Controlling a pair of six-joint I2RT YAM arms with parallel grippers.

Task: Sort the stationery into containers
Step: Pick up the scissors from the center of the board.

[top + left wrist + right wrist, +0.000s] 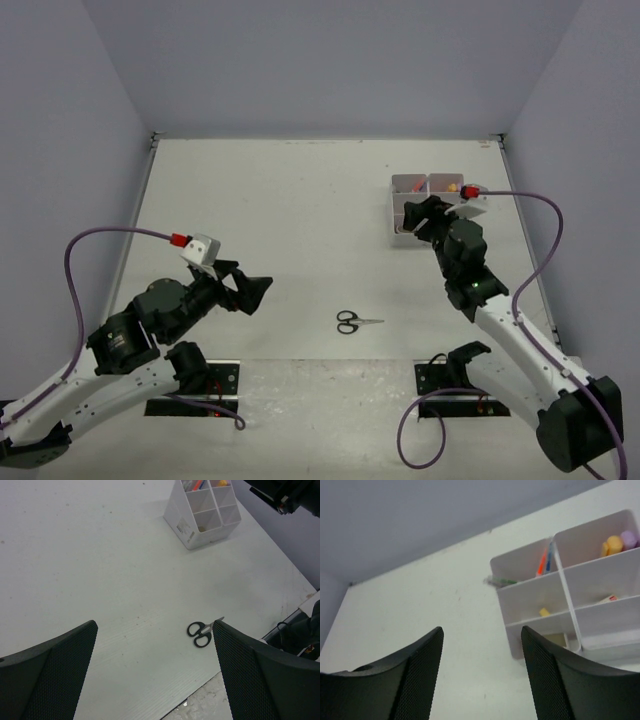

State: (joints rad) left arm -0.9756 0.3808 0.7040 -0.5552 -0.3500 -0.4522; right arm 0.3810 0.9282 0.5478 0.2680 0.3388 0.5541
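My right jaws are spread and empty beside the organiser box, where pens and highlighters already stand. My left jaws gape empty too, facing the scissors lying alone mid-surface, likely the next pickup.

Black-and-white arms (purple cables)

White table: scissors near front centre; organiser box far right.

No legible text anywhere; only a small, illegibly blurred sticker on the white organiser box
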